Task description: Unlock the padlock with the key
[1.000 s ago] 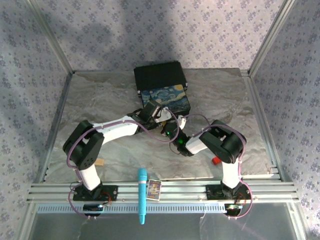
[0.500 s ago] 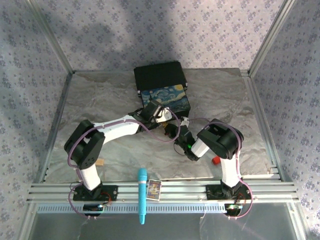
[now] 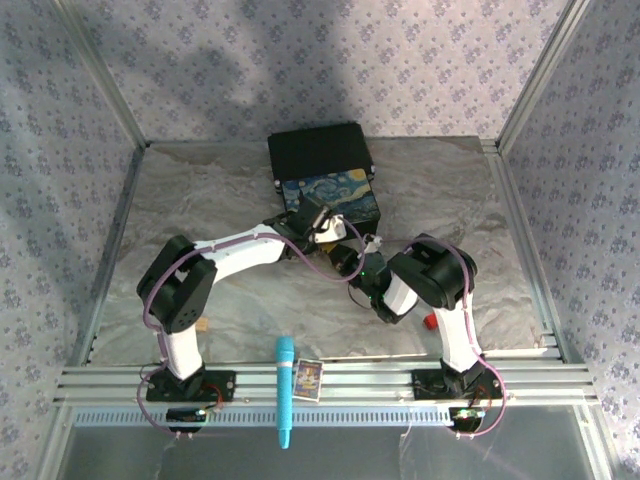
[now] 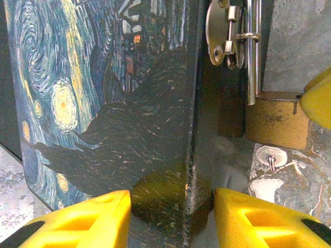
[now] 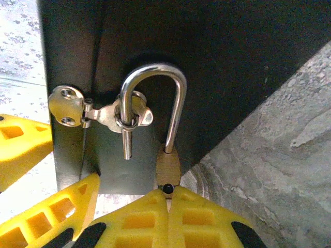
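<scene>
The brass padlock (image 5: 168,164) hangs at the front of the painted box (image 3: 330,195). Its silver shackle (image 5: 153,72) passes through the hasp (image 5: 98,116). One shackle leg ends free outside the body; the other leg stays in it. My right gripper (image 5: 168,194) is shut, its fingertips at the padlock's lower end. In the left wrist view the padlock (image 4: 276,121) has the key (image 4: 270,156) poking out under it. My left gripper (image 4: 172,217) is open, straddling the box's front edge.
The box's painted lid is shut; a black panel lies behind it. A small red block (image 3: 432,321) sits by the right arm. A tan wooden block (image 3: 201,325) lies by the left arm. A teal pen (image 3: 285,390) and a card (image 3: 308,378) rest on the front rail.
The right arm has folded in, its elbow swinging left while its gripper stays at the padlock. The left arm's forearm has edged slightly right.
</scene>
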### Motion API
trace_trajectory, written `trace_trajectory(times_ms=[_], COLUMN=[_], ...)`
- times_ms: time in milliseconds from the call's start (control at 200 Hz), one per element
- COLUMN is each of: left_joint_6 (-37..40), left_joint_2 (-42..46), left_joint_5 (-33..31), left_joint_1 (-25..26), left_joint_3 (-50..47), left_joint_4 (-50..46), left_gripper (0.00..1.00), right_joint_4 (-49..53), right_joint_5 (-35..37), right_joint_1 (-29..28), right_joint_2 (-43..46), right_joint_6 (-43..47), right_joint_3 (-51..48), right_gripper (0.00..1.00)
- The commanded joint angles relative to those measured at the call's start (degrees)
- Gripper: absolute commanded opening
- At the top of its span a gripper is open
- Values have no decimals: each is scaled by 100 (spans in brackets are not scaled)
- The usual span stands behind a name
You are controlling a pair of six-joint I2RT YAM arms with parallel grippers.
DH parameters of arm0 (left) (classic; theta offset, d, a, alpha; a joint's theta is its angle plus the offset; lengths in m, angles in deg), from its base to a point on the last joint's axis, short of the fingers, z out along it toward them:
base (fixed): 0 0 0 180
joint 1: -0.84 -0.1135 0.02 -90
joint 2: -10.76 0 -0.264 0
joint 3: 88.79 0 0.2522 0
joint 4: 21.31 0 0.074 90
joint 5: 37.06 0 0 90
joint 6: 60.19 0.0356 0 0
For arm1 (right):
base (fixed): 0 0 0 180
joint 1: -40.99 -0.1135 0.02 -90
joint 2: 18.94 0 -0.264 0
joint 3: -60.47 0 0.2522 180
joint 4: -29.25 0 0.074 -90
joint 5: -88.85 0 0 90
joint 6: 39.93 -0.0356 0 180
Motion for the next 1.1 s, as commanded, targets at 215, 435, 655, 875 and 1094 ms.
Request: trace_trajectory(times_ms=[215, 435, 655, 875, 1094], left_joint_6=[116, 105, 14, 6, -60], left_joint_2=[-280, -285, -211, -167, -179], left_joint_5=[142, 139, 202, 198, 211], left_joint_1=[-11, -28, -41, -50, -52], left_joint_3=[-317, -421, -449, -486, -502], left_joint_4=[-469, -404, -410, -411, -404], left_gripper=[43, 43, 42, 42, 43], right_joint_4=[244, 251, 249, 247, 253], right_joint_5=[-193, -254, -329, -397, -479], right_joint_1=[222, 330, 404, 528, 551], right_joint_2=[104, 316, 460, 716, 549], right_joint_6=[-450, -487, -507, -526, -602], right_joint_3=[-148, -238, -278, -408, -288], right_gripper=[0, 0, 0, 0, 0])
